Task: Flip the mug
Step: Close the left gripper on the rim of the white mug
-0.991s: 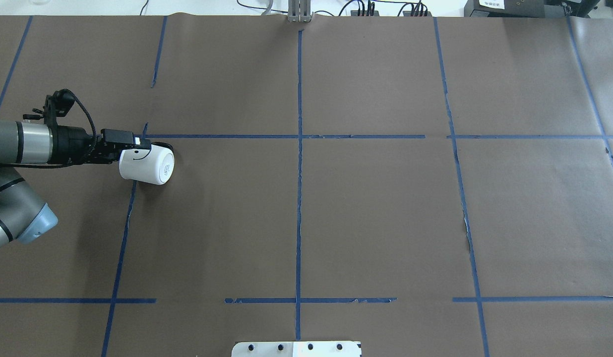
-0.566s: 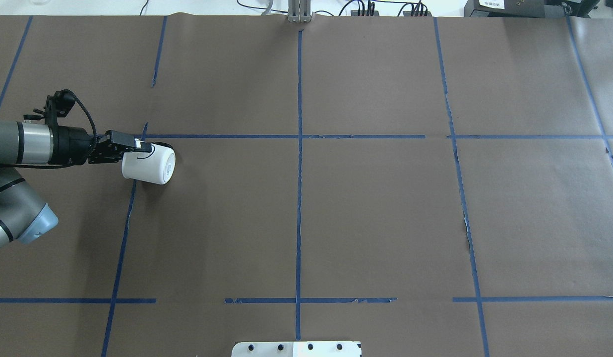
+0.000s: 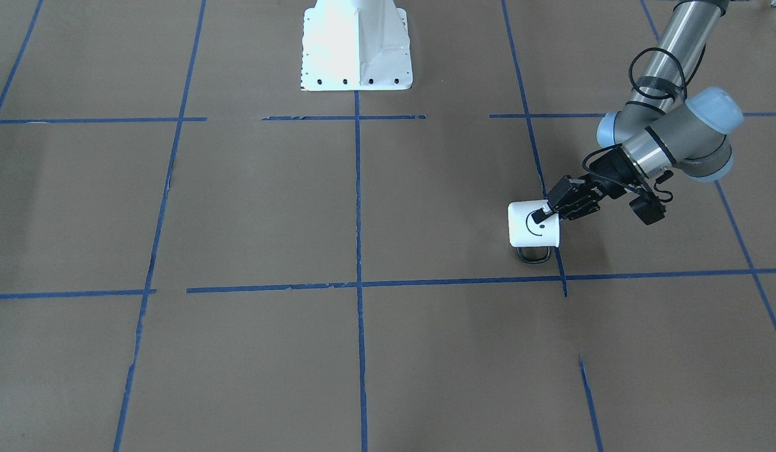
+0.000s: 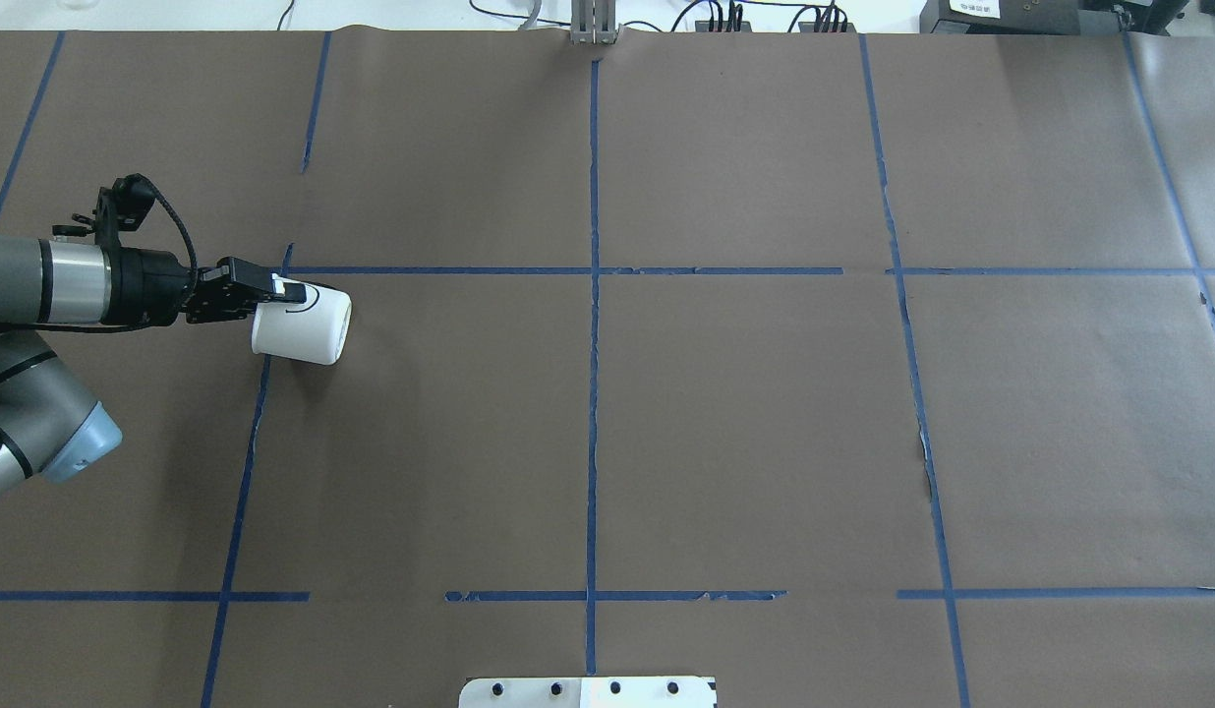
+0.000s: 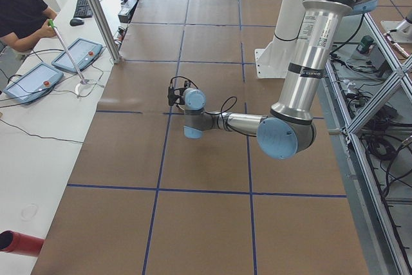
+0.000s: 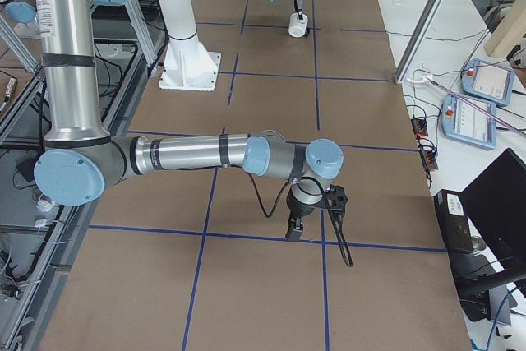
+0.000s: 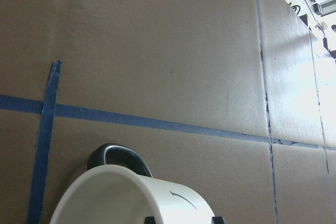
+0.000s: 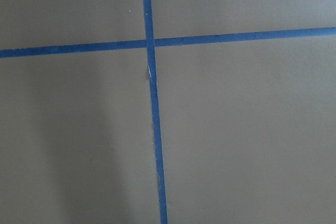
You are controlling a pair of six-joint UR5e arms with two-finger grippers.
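Observation:
The white mug (image 4: 303,332) with a black smiley face is tipped over, held at the left of the table. My left gripper (image 4: 285,292) is closing on its rim wall. In the front-facing view the mug (image 3: 534,224) shows its smile line, its black handle (image 3: 533,254) points toward the camera, and the left gripper (image 3: 542,214) is closing on its right side. The left wrist view shows the mug's white wall (image 7: 121,198) and handle (image 7: 118,156). My right gripper (image 6: 294,232) shows only in the exterior right view, well above the paper; I cannot tell its state.
Brown paper with a blue tape grid (image 4: 593,270) covers the table. The white robot base plate (image 3: 356,44) stands at the robot's edge. Cables and devices (image 4: 725,15) line the far edge. An operator (image 5: 22,14) and teach pendants (image 5: 77,54) are beyond it.
The left gripper has shifted slightly right and turned with the mug. The mug's flat base, which faced the overhead camera, has swung away from it.

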